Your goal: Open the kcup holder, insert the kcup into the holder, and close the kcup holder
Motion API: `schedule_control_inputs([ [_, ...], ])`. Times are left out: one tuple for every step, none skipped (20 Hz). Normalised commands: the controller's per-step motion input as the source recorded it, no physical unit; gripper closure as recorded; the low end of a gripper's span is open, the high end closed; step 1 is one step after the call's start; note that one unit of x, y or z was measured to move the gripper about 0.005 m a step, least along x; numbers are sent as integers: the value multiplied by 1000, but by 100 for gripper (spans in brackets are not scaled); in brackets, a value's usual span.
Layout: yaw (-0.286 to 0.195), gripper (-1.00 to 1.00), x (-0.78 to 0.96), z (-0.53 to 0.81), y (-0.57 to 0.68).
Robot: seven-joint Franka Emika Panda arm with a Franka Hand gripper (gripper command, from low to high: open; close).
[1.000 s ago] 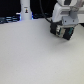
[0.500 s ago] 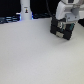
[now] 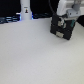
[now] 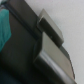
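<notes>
1. The kcup holder point(image 3: 63, 28), a black box with two stacked fronts, was seen standing near the far edge of the white worktop point(image 3: 35, 57), toward the exterior view's right.
2. Its pale rectangular handles point(image 4: 54, 42) were caught close up in the wrist view, one stacked past the other.
3. The gripper point(image 3: 66, 20) was found at the holder's top; whether the jaws were spread or pressed together could not be told.
4. A white cylindrical post point(image 3: 25, 10) was spotted well apart, by the far edge.

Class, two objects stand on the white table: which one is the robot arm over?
The black kcup holder, at the exterior view's right, under the arm; the white post stands apart at the left.
</notes>
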Motion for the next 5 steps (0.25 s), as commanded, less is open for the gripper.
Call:
schedule_control_inputs([
  [-24,-100,300,186,29],
  [33,-100,-80,0,0],
  [15,-100,0,0,0],
  [1,-100,0,0,0],
  [0,-100,0,0,0],
])
